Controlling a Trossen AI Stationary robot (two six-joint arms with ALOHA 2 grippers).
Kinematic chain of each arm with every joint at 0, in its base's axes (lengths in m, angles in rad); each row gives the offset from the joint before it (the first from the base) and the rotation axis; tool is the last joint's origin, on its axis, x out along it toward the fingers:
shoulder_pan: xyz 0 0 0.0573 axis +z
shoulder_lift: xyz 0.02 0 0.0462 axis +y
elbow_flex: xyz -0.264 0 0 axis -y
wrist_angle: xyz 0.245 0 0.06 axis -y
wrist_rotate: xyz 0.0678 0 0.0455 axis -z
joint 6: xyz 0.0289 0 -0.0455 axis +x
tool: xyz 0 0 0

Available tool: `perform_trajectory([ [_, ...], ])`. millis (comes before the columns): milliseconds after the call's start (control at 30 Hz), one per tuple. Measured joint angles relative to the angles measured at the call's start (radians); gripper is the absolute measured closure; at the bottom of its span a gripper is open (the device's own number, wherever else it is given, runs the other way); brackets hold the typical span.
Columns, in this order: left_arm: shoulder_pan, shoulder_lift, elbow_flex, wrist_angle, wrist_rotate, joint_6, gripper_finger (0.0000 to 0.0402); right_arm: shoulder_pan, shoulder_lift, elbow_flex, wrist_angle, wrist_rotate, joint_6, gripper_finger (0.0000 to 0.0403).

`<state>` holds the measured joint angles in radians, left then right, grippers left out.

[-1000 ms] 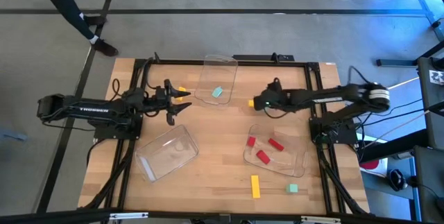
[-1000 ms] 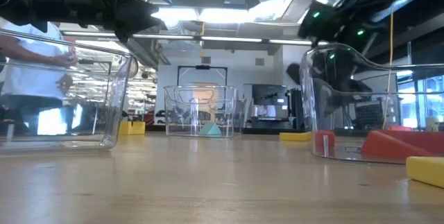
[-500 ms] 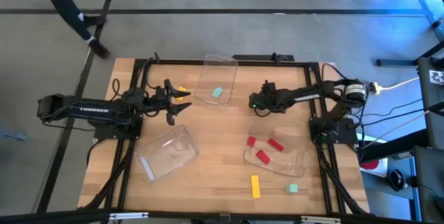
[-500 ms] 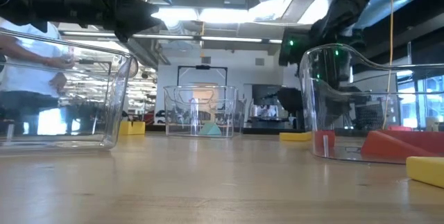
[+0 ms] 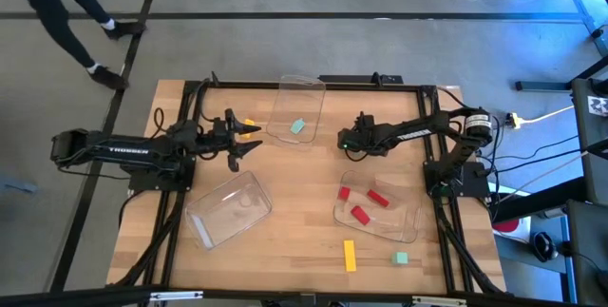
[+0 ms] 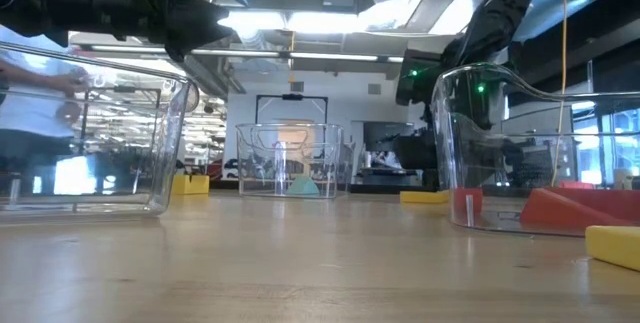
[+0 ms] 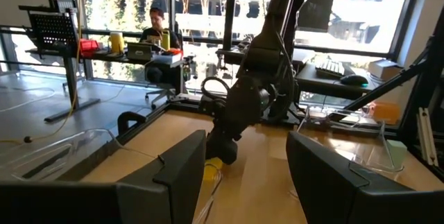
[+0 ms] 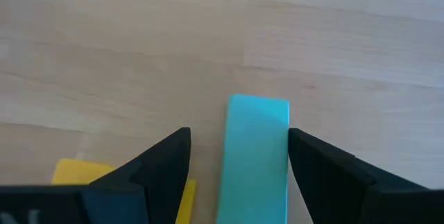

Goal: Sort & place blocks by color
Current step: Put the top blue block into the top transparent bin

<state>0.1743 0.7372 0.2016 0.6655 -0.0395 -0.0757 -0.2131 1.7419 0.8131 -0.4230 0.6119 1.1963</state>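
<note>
My right gripper point(image 5: 344, 141) is open and low over the table's middle, between the far tray and the right tray. In its wrist view a mint green bar point(image 8: 253, 154) lies on the wood between the open fingers point(image 8: 236, 156), and a yellow block point(image 8: 76, 172) peeks out beside one finger. The high view hides both under the gripper. My left gripper point(image 5: 255, 136) hovers open near another yellow block point(image 5: 249, 122). Three red blocks point(image 5: 361, 202) lie in the right tray, a mint block point(image 5: 297, 126) in the far tray. My right gripper straddles the mint bar, with its fingers lying along the bar's length. One finger point(image 8: 312, 161) stands right at the bar's long side point(image 8: 283, 137); whether it touches, I cannot tell. Bare wood shows between the bar and the other finger.
Three clear trays stand on the table: the far one point(image 5: 304, 86), an empty one point(image 5: 204, 226) near the left, and the right one point(image 5: 408, 221). A yellow bar point(image 5: 350, 255) and a mint cube point(image 5: 401, 259) lie by the near edge. A person walks beyond the far left corner.
My right gripper has travelled toward the table's left and now covers the yellow block that showed just ahead of it a second ago. Its arm has come down over the right side. The person beyond the table has walked on.
</note>
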Motion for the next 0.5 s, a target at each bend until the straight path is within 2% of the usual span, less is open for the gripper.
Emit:
perform_trajectory([
  [133, 0.000, 0.000, 0.000, 0.000, 0.000, 0.000, 0.0207, 0.000, 0.006, 0.000, -0.001, -0.008, 0.000, 0.0163],
  [233, 0.000, 0.000, 0.000, -0.001, 0.000, 0.000, 0.0207, 0.000, 0.009, 0.000, -0.014, -0.013, -0.002, 0.0179],
  [467, 0.000, 0.000, 0.000, 0.000, 0.000, 0.000, 0.0207, 0.000, 0.009, 0.000, -0.053, 0.006, -0.027, 0.0272],
  [500, 0.000, 0.000, 0.000, 0.000, 0.000, 0.000, 0.0207, 0.000, 0.009, 0.000, -0.060, 0.012, -0.049, 0.0274],
])
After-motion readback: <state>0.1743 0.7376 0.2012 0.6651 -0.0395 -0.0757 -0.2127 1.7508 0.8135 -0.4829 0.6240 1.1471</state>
